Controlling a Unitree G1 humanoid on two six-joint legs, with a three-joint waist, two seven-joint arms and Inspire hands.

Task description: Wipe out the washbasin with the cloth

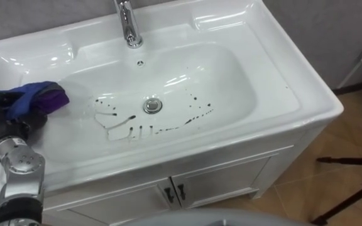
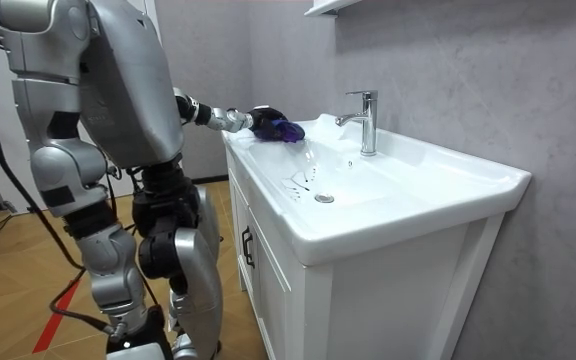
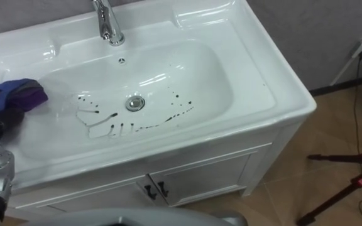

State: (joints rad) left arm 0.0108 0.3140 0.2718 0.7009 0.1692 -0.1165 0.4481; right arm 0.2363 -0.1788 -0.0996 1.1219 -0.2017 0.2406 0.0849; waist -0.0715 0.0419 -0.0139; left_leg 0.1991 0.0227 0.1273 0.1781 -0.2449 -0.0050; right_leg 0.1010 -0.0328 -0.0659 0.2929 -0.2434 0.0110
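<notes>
One left hand (image 1: 11,116), mine, fingers curled round one blue-purple cloth (image 1: 48,95) on the left slope of one white basin (image 1: 231,81). One drain (image 1: 152,105), dark streaks (image 1: 134,130) just beside it; one tap (image 1: 128,25) behind, on the rim.

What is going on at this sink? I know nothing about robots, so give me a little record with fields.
Place: robot stands facing a white basin on a cabinet
Left hand: holds a blue-purple cloth at the basin's left edge
Dirt: dark stains around the drain, not yet wiped
Tap: at the back, upright
</notes>
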